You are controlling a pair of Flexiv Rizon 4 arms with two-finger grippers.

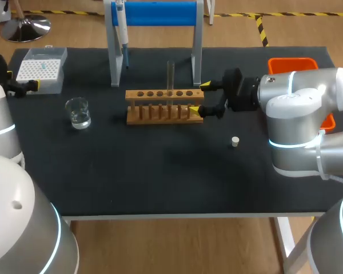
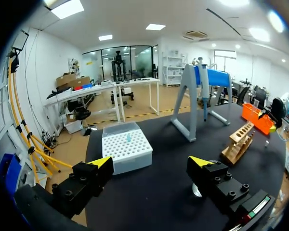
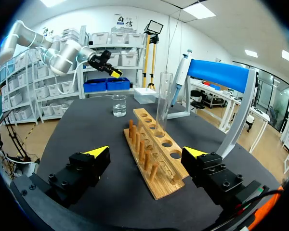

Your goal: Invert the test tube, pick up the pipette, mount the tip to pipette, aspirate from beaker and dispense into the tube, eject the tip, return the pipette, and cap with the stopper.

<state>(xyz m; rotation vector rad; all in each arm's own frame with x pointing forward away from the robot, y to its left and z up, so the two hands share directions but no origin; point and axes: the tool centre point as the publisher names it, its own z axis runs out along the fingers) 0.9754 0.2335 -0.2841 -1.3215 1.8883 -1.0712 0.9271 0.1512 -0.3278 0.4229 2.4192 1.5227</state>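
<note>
While both claws stand released, the right claw (image 3: 145, 152) has its fingers spread either side of the right end of the one wooden rack (image 1: 163, 105); whether they touch it is unclear. The left claw (image 2: 151, 161) hangs wide apart at the tabletop's (image 1: 160, 171) far left, beside the single tip box (image 1: 41, 69). One clear test tube (image 1: 170, 77) stands upright in a rack hole, too faint to tell which end is up. One beaker (image 1: 78, 112) sits left of the rack and one stopper (image 1: 235, 141) lies near right. One pipette (image 1: 121, 28) hangs on the blue stand (image 1: 154, 14), its top cut off. One orange bin (image 1: 294, 64) is half hidden behind the right arm.
</note>
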